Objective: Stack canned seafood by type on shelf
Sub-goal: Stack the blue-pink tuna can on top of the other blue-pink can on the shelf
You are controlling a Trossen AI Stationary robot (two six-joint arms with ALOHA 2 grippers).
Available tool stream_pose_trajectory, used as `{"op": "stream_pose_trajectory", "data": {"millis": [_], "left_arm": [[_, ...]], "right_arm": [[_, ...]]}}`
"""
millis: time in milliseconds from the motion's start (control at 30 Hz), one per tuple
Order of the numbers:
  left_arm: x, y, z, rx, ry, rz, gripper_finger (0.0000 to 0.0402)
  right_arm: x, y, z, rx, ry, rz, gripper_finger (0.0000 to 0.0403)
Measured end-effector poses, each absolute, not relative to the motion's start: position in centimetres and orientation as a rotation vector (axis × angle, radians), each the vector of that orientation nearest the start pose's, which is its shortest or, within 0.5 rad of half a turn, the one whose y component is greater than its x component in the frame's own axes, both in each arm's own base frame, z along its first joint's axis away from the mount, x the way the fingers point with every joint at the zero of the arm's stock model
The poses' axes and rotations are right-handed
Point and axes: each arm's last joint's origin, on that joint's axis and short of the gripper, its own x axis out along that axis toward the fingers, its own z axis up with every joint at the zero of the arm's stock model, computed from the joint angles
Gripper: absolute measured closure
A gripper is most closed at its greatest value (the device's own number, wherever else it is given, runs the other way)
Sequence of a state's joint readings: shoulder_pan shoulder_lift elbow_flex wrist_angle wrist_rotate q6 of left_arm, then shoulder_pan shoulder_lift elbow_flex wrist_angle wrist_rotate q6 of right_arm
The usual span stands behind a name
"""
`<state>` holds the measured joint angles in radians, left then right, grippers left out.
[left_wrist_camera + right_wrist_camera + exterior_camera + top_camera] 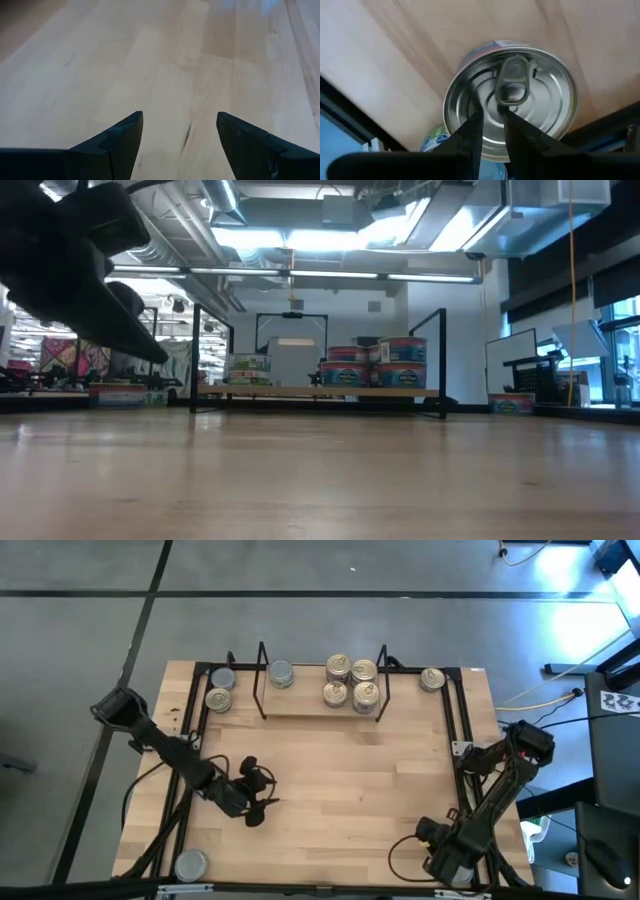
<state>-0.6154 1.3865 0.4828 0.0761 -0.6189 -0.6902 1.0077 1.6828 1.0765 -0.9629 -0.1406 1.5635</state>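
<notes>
The right pincer (491, 131) hangs over the near right corner of the desk (330, 780), its fingers nearly closed, pinched just above the pull-tab lid of a tin (512, 102) directly under it; whether it actually grips the tab or rim I cannot tell. The left pincer (179, 131) is spread wide over bare wood, holding nothing. The shelf (320, 690) stands at the far edge with pull-tab tins (350, 680), some stacked two high, grouped on its right and two stacked plain tins (281, 673) on its left. To do this step well, confirm a firm hold before lifting, raise straight, then carry this tin to the pull-tab group
</notes>
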Motion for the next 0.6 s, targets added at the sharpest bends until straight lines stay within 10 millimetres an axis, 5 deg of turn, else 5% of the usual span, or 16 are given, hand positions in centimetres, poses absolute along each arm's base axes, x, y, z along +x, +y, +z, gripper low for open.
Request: {"op": "stream_pose_trajectory", "data": {"millis": [267, 600], "left_arm": [[20.4, -12.9, 13.2, -0.207, 0.61, 0.205, 0.0149], [20.4, -12.9, 13.1, -0.21, 0.608, 0.207, 0.0149]], "right_arm": [[17.3, 23.7, 17.7, 0.42, 1.45, -0.311, 0.0324], [24.0, 20.9, 15.6, 0.313, 1.268, -0.249, 0.0324]]}}
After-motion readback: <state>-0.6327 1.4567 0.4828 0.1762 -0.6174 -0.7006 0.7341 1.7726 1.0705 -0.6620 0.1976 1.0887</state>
